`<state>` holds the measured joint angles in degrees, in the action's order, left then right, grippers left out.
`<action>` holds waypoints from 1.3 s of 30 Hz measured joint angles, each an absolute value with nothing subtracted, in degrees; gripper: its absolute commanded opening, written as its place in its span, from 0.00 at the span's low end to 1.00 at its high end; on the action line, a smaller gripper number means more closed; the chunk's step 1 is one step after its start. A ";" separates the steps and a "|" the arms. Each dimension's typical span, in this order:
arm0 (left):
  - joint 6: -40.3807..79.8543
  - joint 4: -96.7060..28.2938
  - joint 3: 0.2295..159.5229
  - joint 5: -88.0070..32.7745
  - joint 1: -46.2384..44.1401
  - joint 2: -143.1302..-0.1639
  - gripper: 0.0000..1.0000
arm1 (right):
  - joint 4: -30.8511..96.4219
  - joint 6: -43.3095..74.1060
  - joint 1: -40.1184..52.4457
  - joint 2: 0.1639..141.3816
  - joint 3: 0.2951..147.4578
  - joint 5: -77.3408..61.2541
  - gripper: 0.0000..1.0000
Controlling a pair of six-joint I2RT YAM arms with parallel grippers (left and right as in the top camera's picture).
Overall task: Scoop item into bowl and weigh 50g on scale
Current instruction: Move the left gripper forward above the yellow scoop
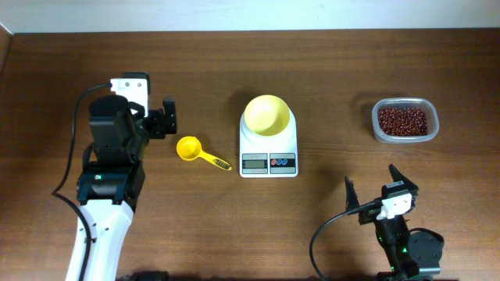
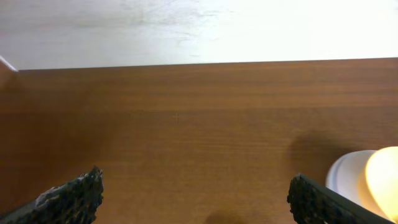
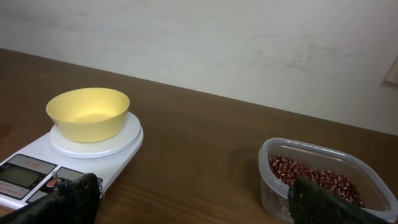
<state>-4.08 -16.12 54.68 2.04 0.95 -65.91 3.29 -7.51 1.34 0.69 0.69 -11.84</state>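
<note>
The pale-yellow bowl (image 1: 268, 115) stands empty on the white scale (image 1: 268, 154) at the table's middle; both also show in the right wrist view, the bowl (image 3: 88, 112) on the scale (image 3: 37, 171). The red-brown beans (image 1: 403, 120) fill a clear tub (image 1: 405, 139) at the right, also in the right wrist view (image 3: 311, 177). A small yellow scoop (image 1: 198, 151) lies left of the scale. My left gripper (image 1: 166, 117) is open and empty, just left of the scoop. My right gripper (image 1: 373, 184) is open and empty near the front edge, below the tub.
The table's far edge meets a pale wall (image 2: 186, 31). The scale's rim (image 2: 348, 174) shows at the right of the left wrist view. Bare wood lies between the scale and the tub.
</note>
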 measured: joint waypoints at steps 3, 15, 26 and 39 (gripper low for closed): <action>-4.08 -16.10 54.68 -1.83 1.06 -66.02 0.99 | 3.29 -7.46 1.34 0.69 0.69 -11.81 0.99; -4.08 -18.72 54.76 -12.34 1.06 -66.02 0.99 | 3.29 -7.46 1.34 0.69 0.69 -11.84 0.99; -3.18 -17.30 54.76 -17.28 1.06 -66.24 0.99 | 3.29 -7.46 1.34 0.69 0.69 -11.84 0.99; 0.27 -16.40 59.64 -17.39 1.06 -66.24 0.96 | 3.29 -7.44 1.34 0.69 0.69 -11.84 0.99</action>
<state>0.27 -16.40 59.64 -17.39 1.06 -66.24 3.29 -7.44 1.34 0.69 0.69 -11.84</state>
